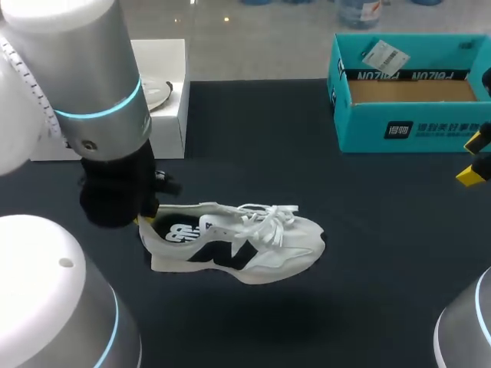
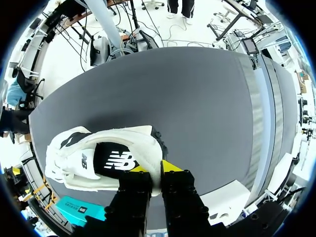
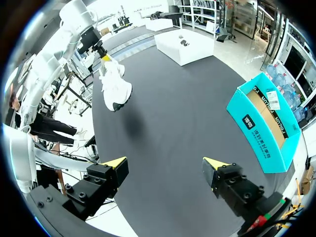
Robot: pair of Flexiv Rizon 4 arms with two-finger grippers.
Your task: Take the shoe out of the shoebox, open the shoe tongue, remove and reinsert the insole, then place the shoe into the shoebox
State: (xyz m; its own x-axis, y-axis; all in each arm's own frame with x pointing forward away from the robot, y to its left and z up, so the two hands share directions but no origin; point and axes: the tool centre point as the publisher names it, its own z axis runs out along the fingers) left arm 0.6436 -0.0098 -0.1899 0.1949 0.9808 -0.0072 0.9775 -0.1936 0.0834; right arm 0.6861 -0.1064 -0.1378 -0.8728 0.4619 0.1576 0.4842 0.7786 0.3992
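Left gripper [image 2: 155, 168] is clamping the heel collar of the white sneaker [image 2: 98, 158], one yellow tip sitting inside the shoe against the black insole [image 2: 116, 160], the other pressing the outside of the heel, so the fingers are pinching the collar from two sides. Sneaker is lying level over the near-left part of the tabletop [image 1: 307, 153], heel toward the left edge, toe pointing toward the right edge. In the right wrist view its shadow is falling apart from it, so it is probably hanging well above the surface rather than resting. Teal shoebox [image 1: 360, 130] is standing open at the far right corner, well apart from the shoe, holding only a paper tag. Right gripper [image 3: 166, 163] is hovering near the right edge with fingers spread wide, gripping nothing. Judging the step: the take-out is finishing. The tongue is not yet opened, the laces [image 1: 268, 215] are looking tied, and the insole is seated inside. Next move is calling for setting the sole down flat with the heel pinned, then bringing the free right gripper across to the laces to pull the tongue up. White box [image 1: 165, 100] is sitting at the far left corner, not involved.
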